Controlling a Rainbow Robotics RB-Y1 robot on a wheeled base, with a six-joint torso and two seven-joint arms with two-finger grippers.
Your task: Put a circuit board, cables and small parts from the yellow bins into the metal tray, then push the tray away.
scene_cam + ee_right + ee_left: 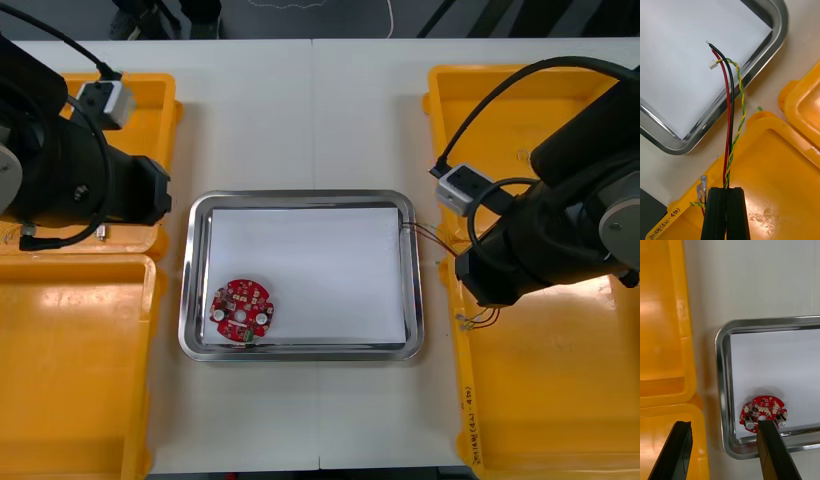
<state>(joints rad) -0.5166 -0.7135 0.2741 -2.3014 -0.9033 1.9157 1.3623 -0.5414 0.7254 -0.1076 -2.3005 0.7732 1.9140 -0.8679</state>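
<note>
The right arm (560,230) angles in over the right-hand yellow bins (545,400). The right gripper (727,189) sits above a bin's inner rim, its fingers pinched together on a bundle of cables (731,112): one red, one black and a twisted green-and-yellow pair. The strands run straight ahead from the fingertips and cross the rim of the metal tray (763,56). They end over its white inside, the twisted pair at a small white plug (712,64). The left gripper (724,422) hovers with its fingers wide apart. The round red circuit board (763,413) lies flat in the tray's corner, just past one fingertip.
</note>
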